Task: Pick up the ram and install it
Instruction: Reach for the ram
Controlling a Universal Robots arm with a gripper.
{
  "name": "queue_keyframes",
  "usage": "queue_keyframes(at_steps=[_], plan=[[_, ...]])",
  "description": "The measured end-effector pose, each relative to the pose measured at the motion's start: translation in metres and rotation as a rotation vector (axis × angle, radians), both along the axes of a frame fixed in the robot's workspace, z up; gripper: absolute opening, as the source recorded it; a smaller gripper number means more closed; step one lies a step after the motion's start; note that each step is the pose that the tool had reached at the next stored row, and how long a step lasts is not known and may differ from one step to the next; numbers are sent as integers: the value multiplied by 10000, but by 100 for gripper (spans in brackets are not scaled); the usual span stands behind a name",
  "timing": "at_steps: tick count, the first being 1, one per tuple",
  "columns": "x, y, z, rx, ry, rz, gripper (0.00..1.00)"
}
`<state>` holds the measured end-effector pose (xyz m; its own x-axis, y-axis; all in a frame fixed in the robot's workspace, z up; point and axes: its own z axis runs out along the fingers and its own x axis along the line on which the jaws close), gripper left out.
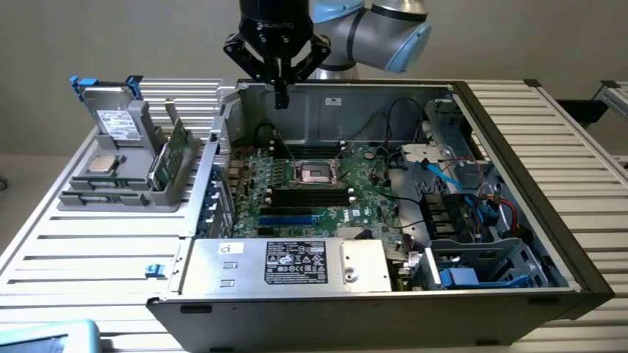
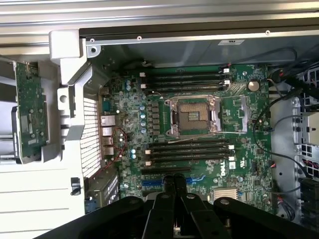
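Nearest in the exterior view, the open dark-grey metal computer case [image 1: 373, 320] lies on its side on the white slatted bench [image 1: 88, 250]. Its walls stand up around the bay, and a silver power supply box with a white label [image 1: 284, 263] fills the near edge. Beyond it the green motherboard [image 1: 368, 165] lies flat. Its black memory slots [image 1: 310, 195] and square silver processor socket [image 1: 316, 172] are uncovered, with open air above, while cables and drive cages crowd the three o'clock side. At nine o'clock from the case, just beside its wall, a grey plastic rack [image 1: 108, 197] holds green boards on edge. The ram [image 1: 163, 168], a thin green circuit-board stick, appears to stand among them, though I cannot part it cleanly from the wider card. At twelve o'clock, over the motherboard, the black claw [image 1: 282, 94] hangs pointing down from the grey and pale-blue arm [image 1: 387, 29], tips pressed together and holding nothing.
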<state>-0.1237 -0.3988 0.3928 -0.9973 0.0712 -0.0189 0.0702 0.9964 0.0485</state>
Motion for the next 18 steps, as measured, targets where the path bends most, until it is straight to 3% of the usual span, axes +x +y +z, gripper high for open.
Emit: queue_keyframes(at_steps=[18], plan=[[-791,0,-5,3,-2,3,11]])
